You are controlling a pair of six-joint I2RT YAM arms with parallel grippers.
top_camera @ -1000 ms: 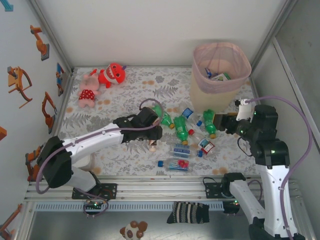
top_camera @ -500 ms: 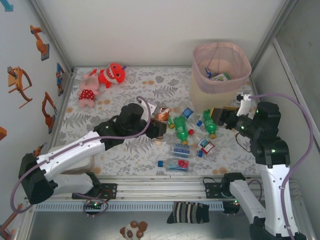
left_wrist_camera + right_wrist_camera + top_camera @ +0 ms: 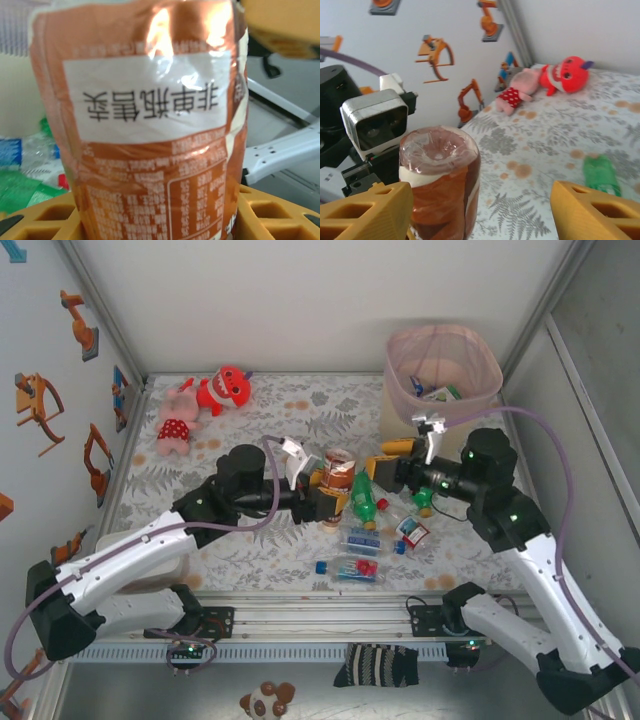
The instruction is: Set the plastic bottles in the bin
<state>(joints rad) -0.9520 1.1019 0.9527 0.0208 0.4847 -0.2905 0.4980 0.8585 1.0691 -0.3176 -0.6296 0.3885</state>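
My left gripper (image 3: 328,496) is shut on a brown plastic bottle (image 3: 338,468) with an orange label, holding it bottom-up above the table's middle. In the left wrist view the label (image 3: 150,125) stands between my yellow fingers (image 3: 40,220). My right gripper (image 3: 383,460) is open just right of that bottle. In the right wrist view the bottle (image 3: 440,175) stands inside the gap, against the left finger (image 3: 365,210), far from the other. Green bottles (image 3: 363,495) and clear bottles (image 3: 363,540) lie on the mat. The pink-rimmed bin (image 3: 443,360) stands at the back right with bottles inside.
Red and pink plush toys (image 3: 205,400) lie at the back left, also in the right wrist view (image 3: 555,75). White walls close the table at the left, back and right. A flowered mat (image 3: 250,430) covers the table. A green bottle (image 3: 601,172) lies below my right gripper.
My left gripper has lifted the brown bottle off the mat and carried it right. My right arm has swung left from beside the bin to the bottle, its jaws widening.
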